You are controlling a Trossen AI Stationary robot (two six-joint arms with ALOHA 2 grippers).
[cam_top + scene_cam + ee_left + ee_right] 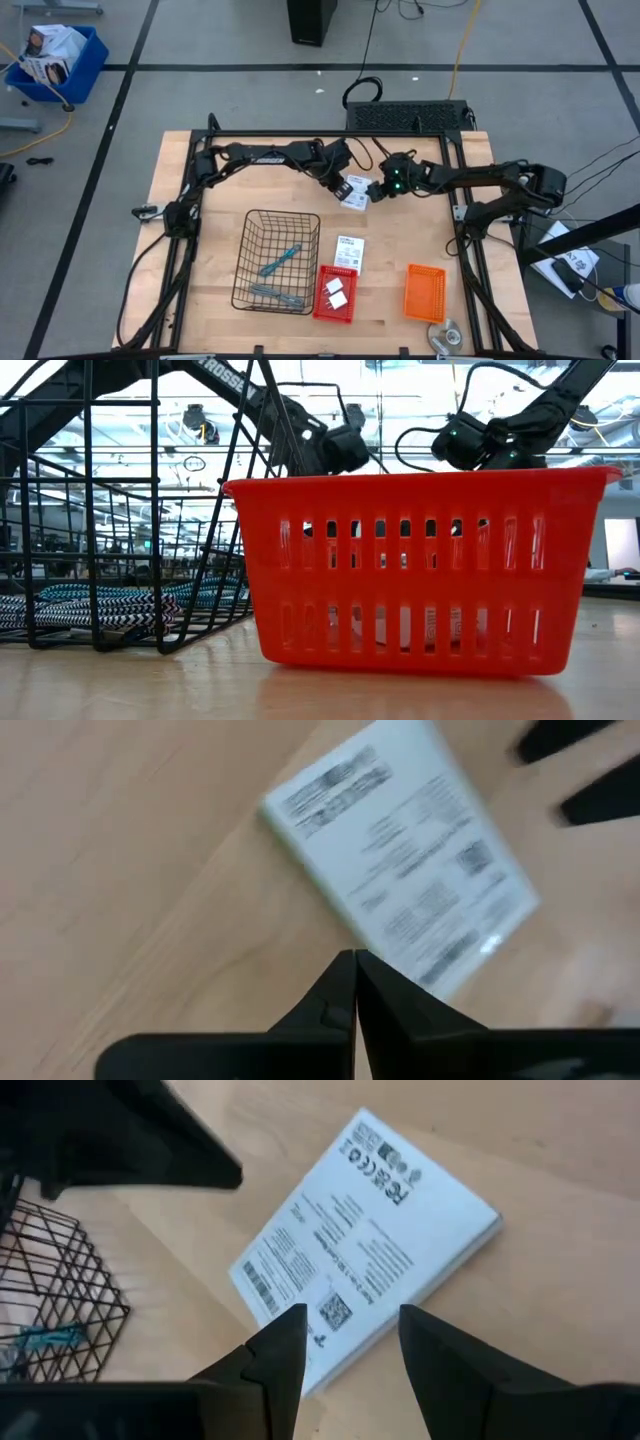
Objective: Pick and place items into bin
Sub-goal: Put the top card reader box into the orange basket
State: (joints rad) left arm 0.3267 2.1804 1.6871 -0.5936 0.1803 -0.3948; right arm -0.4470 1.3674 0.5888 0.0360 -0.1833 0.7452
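Teal tools (280, 262) lie in my wire basket (252, 225), blocks (335, 293) binned; two cards (352, 196) remain. Left gripper (341, 187) pinched empty, right gripper (378, 190) parted above one.

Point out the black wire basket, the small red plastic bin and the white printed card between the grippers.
Black wire basket (250, 262): high view, left wall.
Small red plastic bin (321, 312): high view, front-left rim.
White printed card (370, 1245): right wrist view, middle of printed face.

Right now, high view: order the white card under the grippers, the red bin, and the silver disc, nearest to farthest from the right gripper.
From the right gripper:
1. White card, just beside it, mid-table.
2. Red bin, toward the front edge, holding white blocks.
3. Silver disc, front right corner.
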